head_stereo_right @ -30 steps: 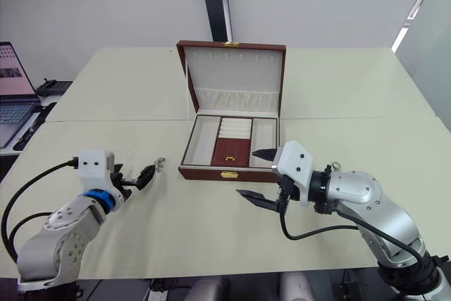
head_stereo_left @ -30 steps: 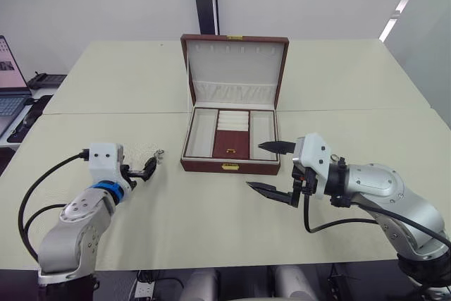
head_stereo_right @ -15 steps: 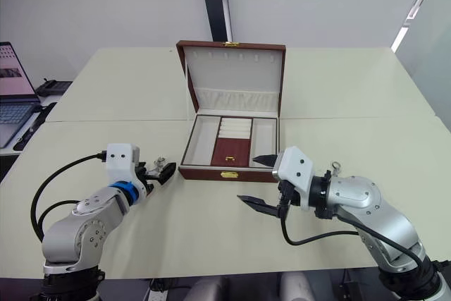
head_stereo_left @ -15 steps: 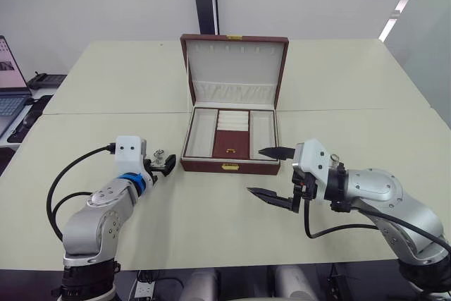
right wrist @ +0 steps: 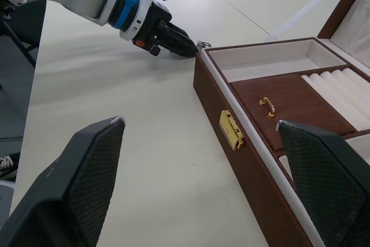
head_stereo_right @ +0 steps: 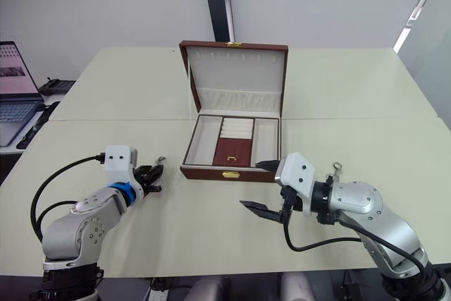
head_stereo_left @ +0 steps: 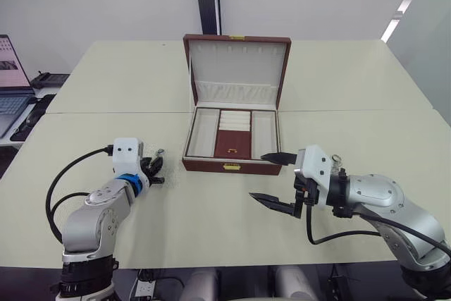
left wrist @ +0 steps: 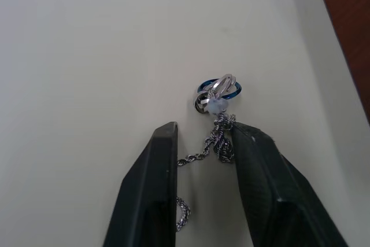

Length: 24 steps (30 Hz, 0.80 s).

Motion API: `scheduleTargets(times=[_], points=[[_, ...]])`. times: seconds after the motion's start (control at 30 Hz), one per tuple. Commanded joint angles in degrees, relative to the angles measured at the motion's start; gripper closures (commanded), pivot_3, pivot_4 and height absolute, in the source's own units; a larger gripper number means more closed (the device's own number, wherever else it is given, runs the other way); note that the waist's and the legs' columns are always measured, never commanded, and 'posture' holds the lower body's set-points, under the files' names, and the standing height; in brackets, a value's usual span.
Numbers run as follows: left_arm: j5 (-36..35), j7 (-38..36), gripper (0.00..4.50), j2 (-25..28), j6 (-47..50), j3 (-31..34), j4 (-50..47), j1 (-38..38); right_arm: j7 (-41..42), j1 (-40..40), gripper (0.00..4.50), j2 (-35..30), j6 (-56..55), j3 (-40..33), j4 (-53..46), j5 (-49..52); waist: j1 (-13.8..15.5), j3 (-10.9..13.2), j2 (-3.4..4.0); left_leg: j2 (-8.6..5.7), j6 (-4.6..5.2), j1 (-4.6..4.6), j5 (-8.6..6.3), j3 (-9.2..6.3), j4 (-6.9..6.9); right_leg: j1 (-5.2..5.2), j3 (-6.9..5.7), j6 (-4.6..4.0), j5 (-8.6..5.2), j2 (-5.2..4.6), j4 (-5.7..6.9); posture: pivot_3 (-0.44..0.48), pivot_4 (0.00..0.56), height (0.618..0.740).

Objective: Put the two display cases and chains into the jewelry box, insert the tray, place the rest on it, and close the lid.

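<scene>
The jewelry box (head_stereo_left: 211, 166) stands open mid-table, its lid (head_stereo_left: 237, 68) upright behind it. Inside sits the tray (head_stereo_left: 203, 135), with a dark red centre and cream ring rolls. A thin silver chain (left wrist: 215, 137) with a cluster of small rings (left wrist: 218, 88) lies on the table just left of the box. My left gripper (left wrist: 203, 130) is down on it, its fingers drawn in on either side of the strand with a narrow gap left. Right of the box's front, my right gripper (head_stereo_left: 258, 175) hangs wide open and holds nothing. The display cases are out of view.
A laptop (head_stereo_left: 10, 75) and dark items sit on a side desk at the far left. A seam (head_stereo_left: 106, 113) runs across between the two pale tables, level with the middle of the box.
My left gripper moved right to the chain beside the box and its fingers closed in on it. The right arm barely moved and stayed open.
</scene>
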Motion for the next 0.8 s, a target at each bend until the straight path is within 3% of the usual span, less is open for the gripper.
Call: scheduleTargets(times=[0.03,0.53,0.8], points=[[1.4,-1.7,4.47,0.6,-1.8,-1.5,2.5,0.1,0.1,-0.2,0.0,-0.4,-0.7,-0.4,-2.6,0.0,0.0,0.0,0.01,0.0,0.0,0.0,0.0,0.0,0.0,0.0,0.0,0.0,0.0,-0.01,0.0,0.0,0.15,0.74],[6.1,-3.8,4.49,0.4,-16.9,-1.0,-0.7,4.4,0.6,-0.3,0.0,-1.3,-0.3,-1.2,-2.8,0.8,0.0,0.0,0.02,0.04,0.0,0.0,0.0,-0.01,-0.01,-0.02,-0.01,0.0,0.0,0.01,-0.01,0.0,0.15,0.74],[2.6,-10.3,4.49,4.3,-22.0,4.4,-6.0,6.9,0.8,-1.0,0.0,-1.3,-0.1,-1.5,-2.5,1.1,0.0,0.0,0.01,0.06,0.0,-0.02,0.0,-0.01,-0.03,-0.03,-0.02,0.0,0.0,0.03,-0.02,0.0,0.15,0.74]])
